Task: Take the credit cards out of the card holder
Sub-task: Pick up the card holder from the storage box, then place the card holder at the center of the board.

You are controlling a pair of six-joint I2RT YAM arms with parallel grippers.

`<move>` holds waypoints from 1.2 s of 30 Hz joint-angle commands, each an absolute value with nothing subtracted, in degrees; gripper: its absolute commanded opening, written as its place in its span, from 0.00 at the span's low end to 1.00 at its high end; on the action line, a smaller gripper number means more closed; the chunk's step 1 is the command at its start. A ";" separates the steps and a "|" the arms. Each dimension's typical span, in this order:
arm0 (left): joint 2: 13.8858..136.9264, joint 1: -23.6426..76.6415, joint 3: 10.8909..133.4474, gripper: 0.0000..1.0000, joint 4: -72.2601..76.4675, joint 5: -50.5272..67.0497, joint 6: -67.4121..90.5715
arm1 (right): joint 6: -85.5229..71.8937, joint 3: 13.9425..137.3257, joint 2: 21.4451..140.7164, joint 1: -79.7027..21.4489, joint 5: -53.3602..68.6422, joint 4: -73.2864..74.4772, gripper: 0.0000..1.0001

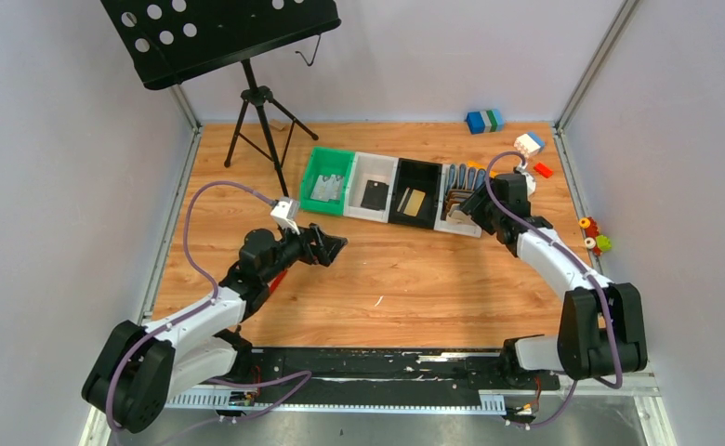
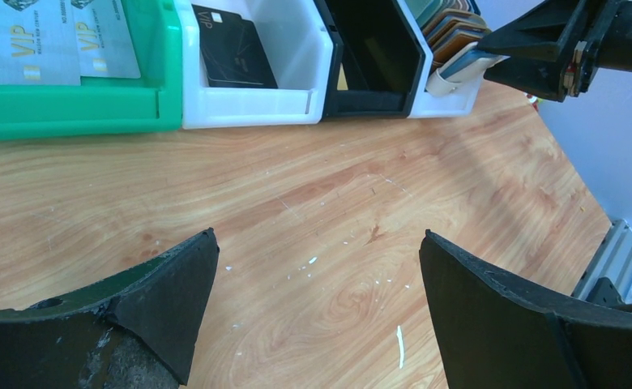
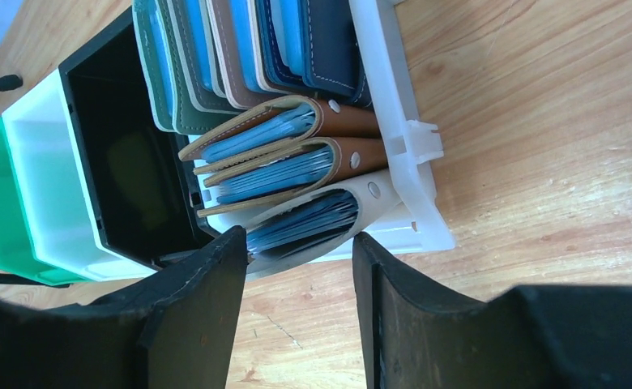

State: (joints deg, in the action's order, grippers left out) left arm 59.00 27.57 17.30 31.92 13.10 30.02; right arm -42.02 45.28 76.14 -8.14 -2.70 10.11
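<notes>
Card holder (image 3: 313, 223) stands at the near end of the white bin (image 3: 402, 138), right gripper (image 3: 298, 239) straddling it half-spread, grip unconfirmed, left gripper (image 2: 319, 237) spread wide; next I pinch and lift clear.

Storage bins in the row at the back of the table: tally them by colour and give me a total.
Green plastic bin: 1
White plastic bins: 2
Black plastic bin: 1
Total: 4
</notes>
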 commanded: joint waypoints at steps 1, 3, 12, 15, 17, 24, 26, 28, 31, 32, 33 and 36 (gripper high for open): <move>59.37 27.77 19.44 1.00 33.01 13.45 28.40 | -44.05 46.04 76.04 -8.86 -3.54 7.33 0.49; 59.27 27.77 19.51 1.00 32.76 13.30 28.24 | -44.35 45.39 76.41 -9.00 -3.78 6.64 0.46; 58.10 27.77 19.86 1.00 31.44 12.94 27.53 | -42.78 47.84 73.19 -9.40 -2.57 10.80 0.03; 57.88 27.77 19.86 1.00 31.64 13.53 27.48 | -40.88 49.20 69.50 -9.47 -1.17 12.61 0.00; 58.45 27.85 19.89 1.00 32.85 15.20 27.72 | -40.51 50.32 67.33 -9.49 4.49 13.80 0.00; 58.39 29.55 19.26 1.00 35.51 16.17 26.68 | -37.41 53.76 60.10 -11.58 11.46 22.92 0.00; 57.95 29.78 19.13 1.00 35.53 15.87 26.46 | -36.52 54.80 59.02 -11.64 14.09 26.98 0.00; 57.77 29.88 19.01 1.00 35.53 15.74 26.46 | -34.68 55.97 58.52 -11.66 17.97 31.37 0.00; 57.77 29.96 18.97 1.00 35.45 15.30 26.28 | -29.97 58.32 58.88 -11.68 24.41 40.00 0.00; 57.86 29.97 18.91 1.00 35.28 14.94 26.18 | -28.89 58.74 58.83 -11.69 26.27 43.05 0.00; 57.90 29.97 18.90 1.00 35.13 14.68 26.11 | -28.30 58.57 58.47 -11.78 28.01 44.95 0.00; 57.85 29.95 18.98 1.00 34.72 14.32 26.02 | -30.59 55.21 55.61 -12.56 32.05 44.51 0.00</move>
State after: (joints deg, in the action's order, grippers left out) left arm 58.72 29.63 17.65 32.64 15.33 27.66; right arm -31.81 55.79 58.85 -11.57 23.18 39.40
